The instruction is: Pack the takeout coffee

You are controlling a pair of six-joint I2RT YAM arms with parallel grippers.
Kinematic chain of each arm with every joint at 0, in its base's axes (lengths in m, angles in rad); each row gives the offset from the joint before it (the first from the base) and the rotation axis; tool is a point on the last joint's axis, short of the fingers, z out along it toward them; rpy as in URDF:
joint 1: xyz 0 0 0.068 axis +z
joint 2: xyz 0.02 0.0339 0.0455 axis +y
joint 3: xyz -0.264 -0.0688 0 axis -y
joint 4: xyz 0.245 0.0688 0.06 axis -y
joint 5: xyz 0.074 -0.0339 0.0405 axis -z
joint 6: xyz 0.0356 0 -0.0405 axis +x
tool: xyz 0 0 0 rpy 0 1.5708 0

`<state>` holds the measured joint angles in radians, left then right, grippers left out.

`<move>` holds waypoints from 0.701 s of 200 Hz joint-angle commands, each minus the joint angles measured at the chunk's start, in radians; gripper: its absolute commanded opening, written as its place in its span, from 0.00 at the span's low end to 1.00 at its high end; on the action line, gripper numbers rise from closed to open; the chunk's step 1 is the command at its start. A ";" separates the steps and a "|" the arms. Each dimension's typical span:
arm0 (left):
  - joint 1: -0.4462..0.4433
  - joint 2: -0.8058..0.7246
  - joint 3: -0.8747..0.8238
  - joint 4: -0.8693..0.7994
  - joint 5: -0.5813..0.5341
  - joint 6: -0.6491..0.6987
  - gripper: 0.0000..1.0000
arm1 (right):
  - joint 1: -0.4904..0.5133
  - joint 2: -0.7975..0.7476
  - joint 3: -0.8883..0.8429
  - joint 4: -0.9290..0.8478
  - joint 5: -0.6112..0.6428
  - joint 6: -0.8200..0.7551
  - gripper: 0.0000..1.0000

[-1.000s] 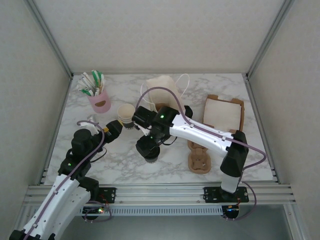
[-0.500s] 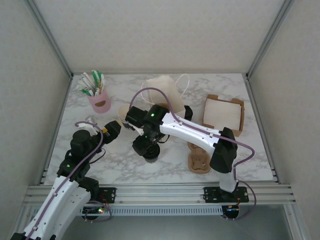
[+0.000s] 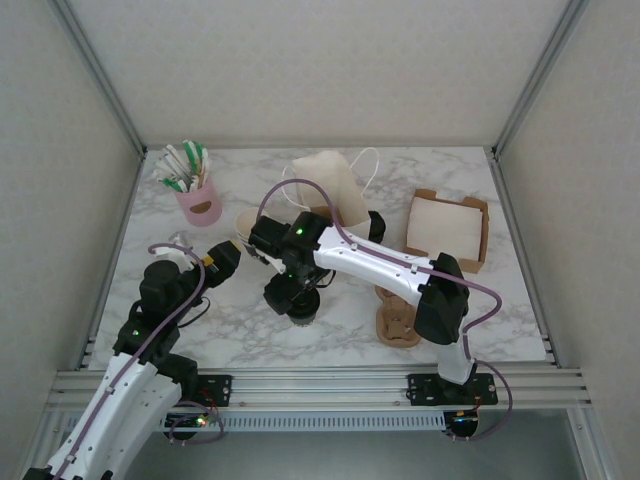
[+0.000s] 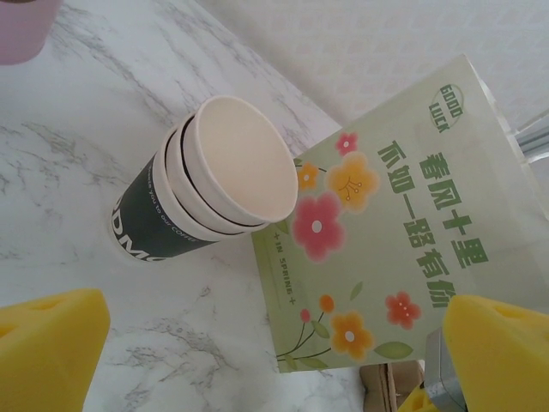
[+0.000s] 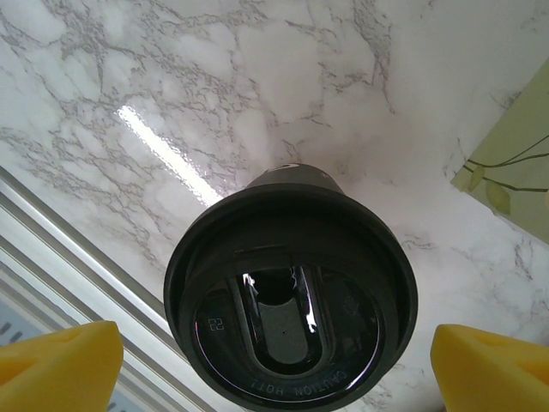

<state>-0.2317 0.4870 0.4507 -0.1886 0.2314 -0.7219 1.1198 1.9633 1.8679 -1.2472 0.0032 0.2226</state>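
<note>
Your right hand (image 5: 274, 365) hangs released over the takeout coffee (image 5: 290, 326) standing on the marble surface (image 5: 214, 77), pads (image 5: 56, 365) clear of it; your left hand (image 4: 273, 348) is released too.

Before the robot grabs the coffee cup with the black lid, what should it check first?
1. Takeout coffee upright, lidded: ok.
2. Right pincer open wide, straddling the coffee: ok.
3. Coffee centred in that pincer: ok.
4. Left pincer open, holding nothing: ok.
5. Flowered paper bag mouth open for the coffee: cannot tell.
6. Stacked lidless paper cups apart from the coffee: ok.
</note>
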 commanded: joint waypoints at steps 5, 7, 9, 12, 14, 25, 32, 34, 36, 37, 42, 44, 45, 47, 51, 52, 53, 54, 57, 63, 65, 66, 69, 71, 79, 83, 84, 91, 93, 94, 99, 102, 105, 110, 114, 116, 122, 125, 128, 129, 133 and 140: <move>0.011 -0.004 0.015 0.003 -0.008 0.015 1.00 | 0.014 0.025 -0.012 -0.031 -0.020 -0.015 0.93; 0.010 -0.004 0.015 0.003 -0.007 0.014 1.00 | 0.014 0.025 -0.014 -0.031 -0.023 -0.016 0.93; 0.010 -0.004 0.015 0.003 -0.007 0.014 1.00 | 0.014 0.026 -0.015 -0.031 -0.024 -0.017 0.93; 0.010 -0.004 0.015 0.003 -0.007 0.013 1.00 | 0.014 0.027 -0.016 -0.032 -0.026 -0.017 0.93; 0.011 -0.004 0.014 0.003 -0.007 0.013 1.00 | 0.015 0.028 -0.018 -0.032 -0.027 -0.017 0.93; 0.012 -0.004 0.013 0.004 -0.006 0.014 1.00 | 0.016 0.028 -0.022 -0.034 -0.029 -0.018 0.93; 0.012 -0.004 0.013 0.003 -0.005 0.013 1.00 | 0.017 0.028 -0.027 -0.034 -0.030 -0.017 0.92; 0.012 -0.004 0.013 0.004 -0.004 0.012 1.00 | 0.018 0.028 -0.028 -0.033 -0.030 -0.017 0.92; 0.012 -0.004 0.013 0.004 -0.004 0.013 1.00 | 0.018 0.029 -0.029 -0.034 -0.030 -0.017 0.92; 0.012 -0.004 0.013 0.004 -0.004 0.013 1.00 | 0.019 0.028 -0.030 -0.035 -0.031 -0.018 0.92; 0.012 -0.004 0.013 0.005 -0.003 0.012 1.00 | 0.019 0.028 -0.032 -0.035 -0.032 -0.017 0.92; 0.012 -0.004 0.013 0.005 -0.003 0.012 1.00 | 0.021 0.028 -0.033 -0.034 -0.035 -0.017 0.92; 0.012 -0.004 0.013 0.005 -0.003 0.012 1.00 | 0.021 0.028 -0.033 -0.034 -0.036 -0.018 0.92; 0.012 -0.004 0.012 0.006 -0.003 0.012 1.00 | 0.021 0.027 -0.035 -0.034 -0.037 -0.018 0.92; 0.012 -0.003 0.011 0.007 -0.003 0.012 1.00 | 0.021 0.029 -0.035 -0.035 -0.040 -0.018 0.92; 0.012 -0.003 0.011 0.007 -0.002 0.012 1.00 | 0.021 0.029 -0.036 -0.035 -0.041 -0.018 0.91; 0.012 -0.002 0.011 0.007 -0.002 0.012 1.00 | 0.021 0.029 -0.037 -0.036 -0.040 -0.018 0.91; 0.012 -0.002 0.012 0.008 -0.001 0.012 1.00 | 0.021 0.029 -0.038 -0.036 -0.040 -0.017 0.91; 0.012 -0.002 0.011 0.009 -0.001 0.011 1.00 | 0.023 0.030 -0.039 -0.035 -0.041 -0.018 0.91; 0.012 -0.003 0.012 0.010 -0.001 0.010 1.00 | 0.023 0.032 -0.041 -0.036 -0.039 -0.017 0.91; 0.013 -0.002 0.011 0.011 0.000 0.010 1.00 | 0.023 0.032 -0.042 -0.037 -0.038 -0.017 0.91; 0.013 -0.002 0.011 0.010 0.000 0.010 1.00 | 0.023 0.032 -0.042 -0.037 -0.037 -0.017 0.91; 0.013 -0.002 0.011 0.010 0.000 0.010 1.00 | 0.023 0.033 -0.044 -0.037 -0.037 -0.016 0.90; 0.012 -0.002 0.011 0.011 0.000 0.010 1.00 | 0.023 0.034 -0.044 -0.038 -0.036 -0.016 0.90; 0.013 -0.003 0.011 0.010 0.000 0.009 1.00 | 0.024 0.035 -0.047 -0.039 -0.032 -0.015 0.90; 0.013 -0.002 0.012 0.011 0.000 0.010 1.00 | 0.025 0.036 -0.047 -0.040 -0.029 -0.015 0.90; 0.014 -0.002 0.013 0.012 0.000 0.009 1.00 | 0.024 0.037 -0.047 -0.040 -0.029 -0.014 0.90; 0.013 -0.002 0.012 0.012 0.001 0.009 1.00 | 0.024 0.038 -0.047 -0.040 -0.026 -0.012 0.89; 0.014 -0.002 0.014 0.013 0.002 0.009 1.00 | 0.023 0.038 -0.048 -0.040 -0.025 -0.012 0.89; 0.014 -0.002 0.013 0.013 0.002 0.009 1.00 | 0.023 0.039 -0.048 -0.040 -0.025 -0.012 0.89; 0.014 -0.002 0.012 0.012 0.002 0.009 1.00 | 0.023 0.039 -0.048 -0.040 -0.023 -0.012 0.89; 0.013 -0.002 0.013 0.012 0.003 0.009 1.00 | 0.024 0.040 -0.049 -0.042 -0.023 -0.010 0.88; 0.014 -0.002 0.013 0.014 0.003 0.008 1.00 | 0.023 0.040 -0.047 -0.041 -0.022 -0.010 0.88; 0.013 -0.002 0.012 0.013 0.003 0.007 1.00 | 0.024 0.042 -0.046 -0.041 -0.022 -0.010 0.88; 0.013 -0.003 0.013 0.014 0.003 0.007 1.00 | 0.023 0.042 -0.047 -0.041 -0.022 -0.008 0.88; 0.013 -0.002 0.013 0.013 0.003 0.007 1.00 | 0.023 0.042 -0.046 -0.042 -0.022 -0.008 0.87; 0.013 -0.002 0.013 0.015 0.003 0.007 1.00 | 0.024 0.042 -0.046 -0.042 -0.020 -0.008 0.87; 0.013 -0.002 0.012 0.014 0.003 0.007 1.00 | 0.024 0.042 -0.046 -0.041 -0.018 -0.007 0.87; 0.014 -0.003 0.013 0.015 0.003 0.007 1.00 | 0.023 0.042 -0.045 -0.041 -0.016 -0.006 0.87; 0.014 -0.003 0.012 0.015 0.003 0.007 1.00 | 0.023 0.042 -0.045 -0.041 -0.016 -0.007 0.87; 0.014 -0.002 0.013 0.015 0.003 0.007 1.00 | 0.024 0.043 -0.046 -0.042 -0.014 -0.005 0.87; 0.014 -0.002 0.013 0.015 0.003 0.007 1.00 | 0.024 0.043 -0.046 -0.043 -0.009 -0.003 0.87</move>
<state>-0.2310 0.4870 0.4507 -0.1883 0.2321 -0.7223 1.1320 1.9831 1.8313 -1.2549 -0.0196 0.2203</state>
